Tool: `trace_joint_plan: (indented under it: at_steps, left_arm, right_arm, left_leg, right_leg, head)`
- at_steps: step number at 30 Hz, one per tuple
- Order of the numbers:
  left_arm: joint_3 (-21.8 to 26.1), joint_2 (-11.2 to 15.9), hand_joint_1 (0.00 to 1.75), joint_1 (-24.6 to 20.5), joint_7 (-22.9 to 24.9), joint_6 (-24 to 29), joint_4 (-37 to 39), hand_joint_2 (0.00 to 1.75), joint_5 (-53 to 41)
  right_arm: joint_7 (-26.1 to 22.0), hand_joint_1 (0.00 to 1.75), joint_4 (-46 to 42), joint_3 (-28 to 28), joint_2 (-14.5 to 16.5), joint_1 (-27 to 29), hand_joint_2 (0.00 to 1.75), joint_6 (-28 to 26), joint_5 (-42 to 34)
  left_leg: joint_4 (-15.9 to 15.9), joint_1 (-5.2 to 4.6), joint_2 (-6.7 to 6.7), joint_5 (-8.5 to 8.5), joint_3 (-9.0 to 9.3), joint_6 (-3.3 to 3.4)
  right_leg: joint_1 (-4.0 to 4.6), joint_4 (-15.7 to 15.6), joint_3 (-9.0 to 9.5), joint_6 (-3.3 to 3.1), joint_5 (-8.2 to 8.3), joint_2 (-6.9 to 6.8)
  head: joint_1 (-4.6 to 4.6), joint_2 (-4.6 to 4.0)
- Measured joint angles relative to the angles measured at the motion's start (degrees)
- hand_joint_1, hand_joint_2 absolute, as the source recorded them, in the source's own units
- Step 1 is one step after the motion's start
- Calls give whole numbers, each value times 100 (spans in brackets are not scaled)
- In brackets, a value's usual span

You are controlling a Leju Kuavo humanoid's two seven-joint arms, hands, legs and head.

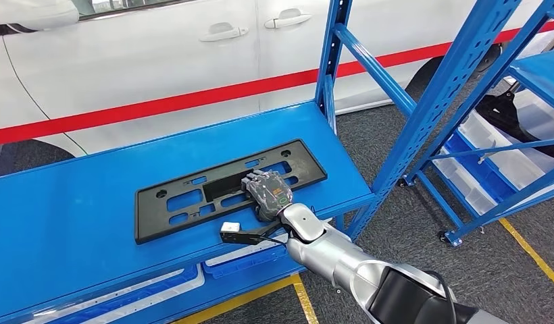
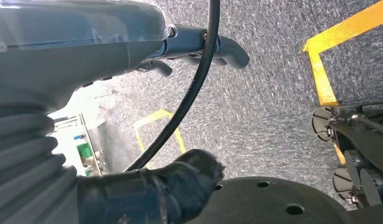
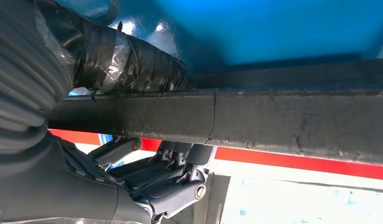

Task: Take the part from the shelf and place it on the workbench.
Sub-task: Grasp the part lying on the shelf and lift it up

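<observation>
I seem to be in a car workshop: a white car point(image 1: 159, 54) behind blue steel racks point(image 1: 457, 88), yellow lines point(image 1: 531, 253) on grey carpet.

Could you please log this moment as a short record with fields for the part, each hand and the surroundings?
part: black plastic frame, lying flat on the blue shelf
right hand: right hand grips the frame's near edge, thumb on one face, fingers on the other
left hand: left hand holds nothing, above grey carpet
surroundings: white car behind; second blue rack to the right
</observation>
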Motion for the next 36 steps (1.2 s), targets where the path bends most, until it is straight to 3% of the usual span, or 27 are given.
trace_joint_plan:
  at_steps: [9, 15, 18, 20, 22, 24, 25, 27, 28, 30, 33, 34, 36]
  left_arm:
    - [61, -1, 0, 10, -82, -41, 0, 175, -13]
    - [70, 3, 0, 28, 81, 4, 0, 175, -78]
    - [105, -7, 0, 24, 106, 2, 0, 175, -80]
    - [134, -21, 0, 17, 124, 1, 0, 175, -79]
    - [158, -25, 0, 22, 143, 1, 0, 175, -75]
    - [180, -26, 0, 30, 162, 2, 0, 175, -72]
    - [189, -26, 0, 31, 169, 3, 0, 175, -70]
    - [202, -26, 0, 28, 176, 3, -1, 175, -67]
    - [209, -25, 0, 22, 182, 3, -1, 175, -63]
    - [237, -25, 0, 14, 199, 3, -2, 175, -46]
    - [292, -28, 0, 20, 222, 2, -2, 175, -28]
    - [303, -30, 0, 24, 226, 3, -1, 175, -26]
    - [324, -32, 0, 23, 228, 10, -1, 175, -22]
  right_arm:
    - [-301, 175, -261, -98, -131, 154, 175, -105, -8]
    - [-726, 175, -1441, -250, -486, 282, 175, 867, -830]
    - [-830, 175, -2101, -307, -668, 370, 175, 1208, -1167]
    - [-920, 175, -2478, -324, -780, 412, 175, 1414, -1396]
    - [-987, 175, -2844, -327, -879, 481, 175, 1598, -1621]
    - [-1008, 175, -3239, -326, -982, 605, 175, 1724, -1788]
    - [-1013, 175, -3423, -325, -1024, 656, 175, 1762, -1844]
    - [-1019, 175, -3722, -325, -1082, 700, 175, 1804, -1915]
    - [-1028, 175, -3846, -324, -1104, 704, 175, 1834, -1951]
    - [-1073, 175, -4074, -315, -1150, 731, 175, 1938, -2065]
    - [-1167, 175, -4428, -279, -1222, 770, 175, 2123, -2258]
    - [-1185, 175, -4566, -259, -1239, 775, 175, 2177, -2318]
    - [-1197, 175, -4883, -195, -1276, 782, 175, 2283, -2446]
  left_leg:
    - [3, -1, -2, -1, -1, 0]
    - [66, -18, 24, -29, -21, 76]
    - [-75, 11, 32, 103, 14, 149]
    - [-218, 54, 57, 208, 42, 189]
    - [-226, 55, 71, 233, 15, 202]
    - [-174, 72, 71, 225, -32, 189]
    - [-132, 91, 69, 213, -59, 169]
    - [-16, 140, 66, 167, -122, 92]
    - [47, 152, 62, 143, -163, 39]
    - [132, 134, 44, 136, -228, -62]
    - [171, 133, 25, 153, -299, -170]
    - [258, 144, 27, 54, -349, -188]
    - [753, 154, 30, -368, -546, -198]
  right_leg:
    - [-2, -1, 2, 0, 0, -5]
    - [-30, -9, -5, 58, 27, 17]
    - [-20, -23, -8, 133, 24, 16]
    - [-18, 262, -138, 183, -220, 15]
    - [-65, 958, -427, 241, -603, 10]
    - [-132, 1444, -616, 312, -728, 5]
    - [-169, 1374, -566, 351, -620, 1]
    - [-235, 725, -217, 439, -300, -17]
    - [-240, 418, -53, 453, -188, -13]
    - [-222, 175, 55, 393, -160, 12]
    - [-205, 189, -42, 199, -108, 28]
    - [-205, 181, -80, 137, -72, 25]
    - [-188, 167, -168, 21, 4, 12]
  head:
    - [0, -1]
    - [-1, -1]
    - [1, -1]
    - [3, -2]
    - [3, -2]
    - [1, -1]
    - [2, -1]
    - [3, -1]
    - [3, -1]
    - [3, -1]
    - [-1, 0]
    - [-2, -1]
    - [-3, -1]
